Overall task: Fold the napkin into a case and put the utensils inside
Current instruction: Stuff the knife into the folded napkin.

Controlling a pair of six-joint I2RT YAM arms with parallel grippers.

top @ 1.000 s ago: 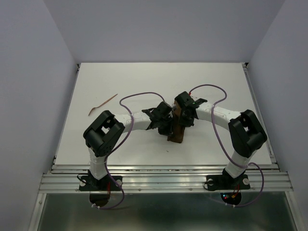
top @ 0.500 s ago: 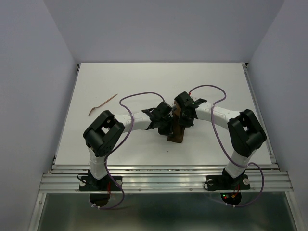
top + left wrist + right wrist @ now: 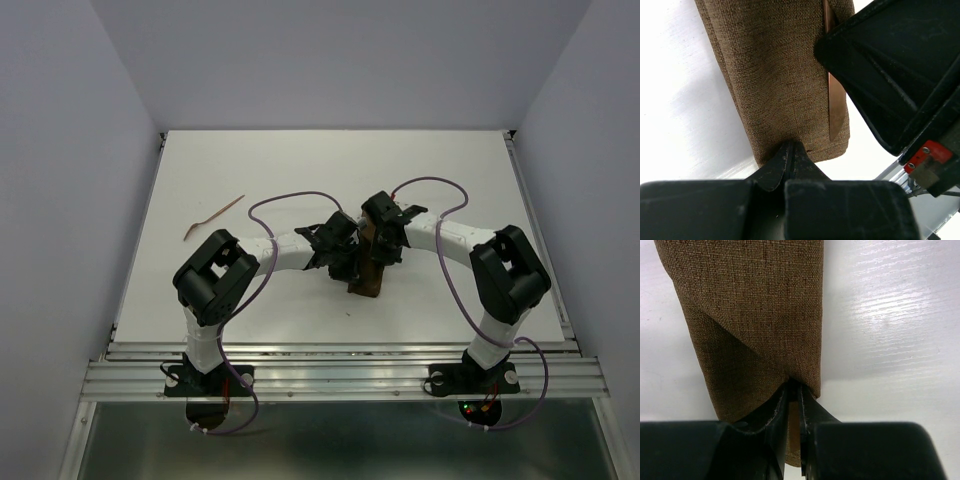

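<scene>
- Fingers point(image 3: 772, 172) of my left gripper point(image 3: 790, 154) are clenched on the case point(image 3: 775, 75), nipping the cloth at one short end. Reason, I think: it pins that end so the fold can't spring open.
- Right gripper point(image 3: 794, 390) is pinched shut on the case too. Its fingers point(image 3: 777, 412) bite where a diagonal fold line meets the case's long edge (that clamps the layers together).
- Top view: both grippers close in on the case from opposite sides. It lies flat on the table point(image 3: 300, 160), long axis running away from my bases.
- First utensil point(image 3: 834, 107) lies along the case, close to the long edge on the right gripper's side. Its tip stops just short of the end my left fingers hold.
- The far part of it runs behind the right gripper's body, so I can't tell whether it's tucked under a layer or only resting on top.
- Second utensil point(image 3: 212, 216) is on bare table, well apart from the case, off to its left. Not packed yet.
- Judgement: folding looks done, with one utensil at the case and one to fetch.
- Next move probably needs one gripper to let go while the other keeps the case clamped. The left arm is on the stray utensil's side.
- Risks: the cloth is thin, so if both grips go the fold may relax and shed the first utensil. A thin stick lying flat on the table will also be fiddly to pinch.
</scene>
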